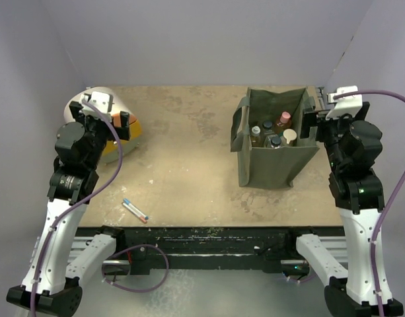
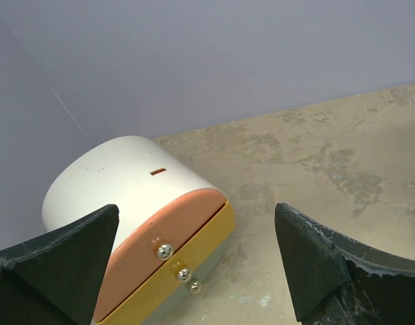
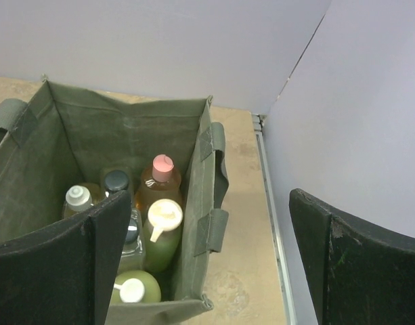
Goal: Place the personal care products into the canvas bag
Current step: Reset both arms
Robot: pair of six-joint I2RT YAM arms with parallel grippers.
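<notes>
- Top view: lavender-grey walls [image 1: 189,39] enclose a mottled tan table [image 1: 189,158].
- An olive-green boxy canvas bag [image 1: 271,162] stands upright with its mouth open on the table's right half. One strap handle hangs down its left side.
- Inside the bag, caps up, are a pink-capped amber bottle [image 1: 283,119], a cream-capped green bottle [image 1: 289,136], a dark-capped bottle [image 1: 275,140] and a grey-capped bottle [image 1: 256,131].
- A white and orange domed box [image 1: 131,129] sits at far left. A thin white stick with red and blue marks [image 1: 135,210] lies near the front edge, well apart from the bag.
- The left gripper [image 1: 108,113] is over the domed box. The right gripper [image 1: 314,112] is just beside the bag's right wall.
- Left wrist view: the left gripper [image 2: 197,210] has its jaws wide apart and holds nothing. The domed box lies below, close to the wall.
- Right wrist view: the right gripper [image 3: 210,196] has its jaws wide apart and holds nothing. The bag's right wall shows between them.
- The bottles cluster along that side of the bag. A pale green white-capped bottle [image 3: 133,290] is nearest. A clear bottle [image 3: 130,247] is partly hidden by one finger.
</notes>
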